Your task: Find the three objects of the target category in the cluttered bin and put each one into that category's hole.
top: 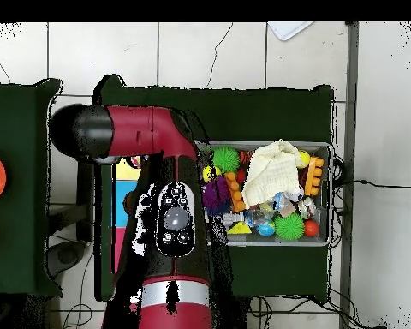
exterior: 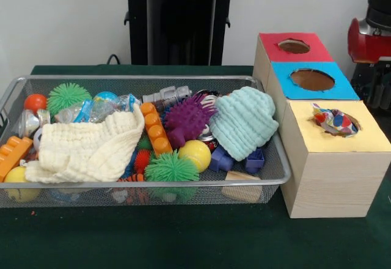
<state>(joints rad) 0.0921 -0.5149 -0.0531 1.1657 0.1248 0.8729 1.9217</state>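
While the red and black arm [top: 162,201] is stretching over the left part of the overhead view and covering most of the box beneath it, the gripper is showing at the right edge of the front picture, but whether its fingers are apart or together cannot be told. Across the table, the wire bin [exterior: 12,92] is sitting on the green table [exterior: 183,238], just beside a wooden box [exterior: 333,171] with three coloured tops. Nearest the far side, the red top [exterior: 272,52] is showing a round hole, the blue top [exterior: 333,92] in front of it is showing another, and the yellow top [exterior: 366,137] is holding a patterned cloth [exterior: 333,121] that is poking out of its hole. Inside the bin, a cream cloth [exterior: 82,150] is lying over the left half, and a pale blue cloth [exterior: 244,122] is resting at the right end against the bin's wall. Between them a purple spiky ball [exterior: 186,119], an orange brick [exterior: 154,128], a yellow ball [exterior: 195,154] and a green spiky ball [exterior: 171,168] are crowding together. Another green spiky ball [exterior: 68,96] and what may be a small orange ball [exterior: 35,103] are lying at the far left.
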